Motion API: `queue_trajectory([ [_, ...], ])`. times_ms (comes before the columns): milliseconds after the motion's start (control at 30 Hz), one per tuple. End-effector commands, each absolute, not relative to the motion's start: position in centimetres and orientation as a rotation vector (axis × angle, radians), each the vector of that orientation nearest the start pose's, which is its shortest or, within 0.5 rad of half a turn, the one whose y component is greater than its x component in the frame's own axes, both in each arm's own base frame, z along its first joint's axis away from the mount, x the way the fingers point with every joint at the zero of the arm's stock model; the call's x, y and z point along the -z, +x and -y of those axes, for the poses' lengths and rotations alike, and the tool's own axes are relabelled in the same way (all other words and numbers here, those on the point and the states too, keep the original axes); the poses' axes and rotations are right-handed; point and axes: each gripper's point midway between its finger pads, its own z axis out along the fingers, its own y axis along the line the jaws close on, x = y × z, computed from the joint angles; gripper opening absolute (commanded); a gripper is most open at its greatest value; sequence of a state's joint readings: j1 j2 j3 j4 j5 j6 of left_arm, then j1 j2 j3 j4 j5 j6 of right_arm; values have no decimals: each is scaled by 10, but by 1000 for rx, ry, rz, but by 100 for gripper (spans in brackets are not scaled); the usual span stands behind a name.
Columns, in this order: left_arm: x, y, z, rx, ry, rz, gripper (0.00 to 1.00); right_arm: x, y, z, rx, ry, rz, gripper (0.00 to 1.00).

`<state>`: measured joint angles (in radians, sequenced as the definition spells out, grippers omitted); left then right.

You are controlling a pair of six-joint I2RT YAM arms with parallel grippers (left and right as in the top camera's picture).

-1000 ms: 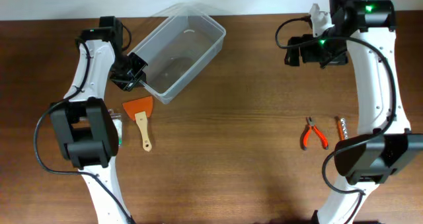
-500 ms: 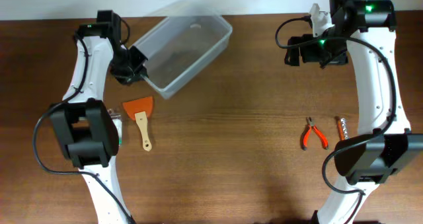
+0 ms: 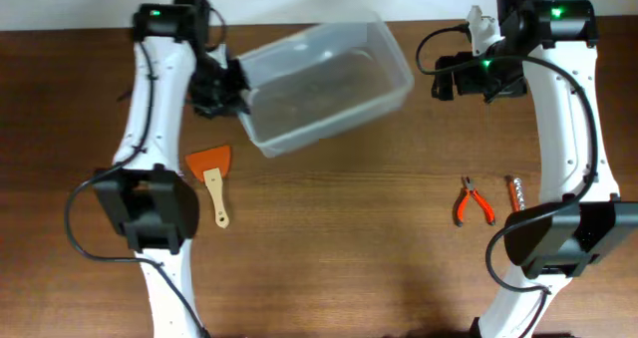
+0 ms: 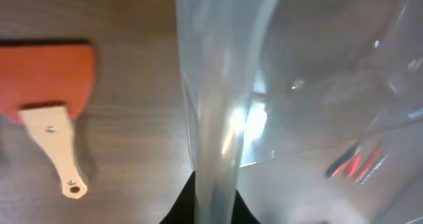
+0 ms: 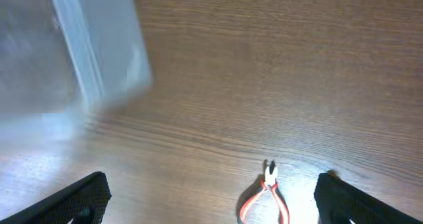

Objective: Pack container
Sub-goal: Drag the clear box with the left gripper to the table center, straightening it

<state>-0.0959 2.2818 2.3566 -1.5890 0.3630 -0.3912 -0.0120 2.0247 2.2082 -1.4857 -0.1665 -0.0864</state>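
The clear plastic container (image 3: 324,84) hangs tilted above the table at the back middle. My left gripper (image 3: 227,91) is shut on its left wall; in the left wrist view the wall (image 4: 215,118) runs between my two fingers (image 4: 215,201). The container looks empty. An orange scraper with a wooden handle (image 3: 212,175) lies below it on the table and shows in the left wrist view (image 4: 49,98). My right gripper (image 3: 444,79) is open and empty at the back right, high above the table. Red-handled pliers (image 3: 473,202) lie at the right and show in the right wrist view (image 5: 266,196).
A small tool with a dark red handle (image 3: 514,192) lies right of the pliers. The container's corner (image 5: 73,45) fills the upper left of the right wrist view. A pale piece is part of the right arm's gripper.
My left gripper has lifted the container and swung it to the right, toward the table's middle. The right arm has not moved.
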Motion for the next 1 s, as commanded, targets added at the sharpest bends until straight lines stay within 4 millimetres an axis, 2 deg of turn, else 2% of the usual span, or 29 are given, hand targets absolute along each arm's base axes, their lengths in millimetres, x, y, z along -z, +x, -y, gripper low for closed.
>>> queue_trajectory([
  [0,-168,429,132,595,-175,-3090,5,-221,430,-16,-135,-155,-2851,100],
  [67,-165,427,135,522,-141,-3102,5,-221,430,-13,-120,-150,-2852,100],
  [167,-159,426,129,339,-100,-3109,5,-221,431,-13,-114,-149,-2850,100],
  [267,-158,426,125,269,-90,-3109,5,-221,431,-13,-114,-149,-2849,100],
  [533,-156,425,125,270,-91,-3117,5,-221,431,-13,-115,-148,-2849,100],
  [700,-153,423,132,268,-65,-3122,5,-221,431,-13,-115,-146,-2849,99],
  [967,-129,418,139,256,-44,-3160,5,-221,431,-13,-115,-146,-2849,99],
])
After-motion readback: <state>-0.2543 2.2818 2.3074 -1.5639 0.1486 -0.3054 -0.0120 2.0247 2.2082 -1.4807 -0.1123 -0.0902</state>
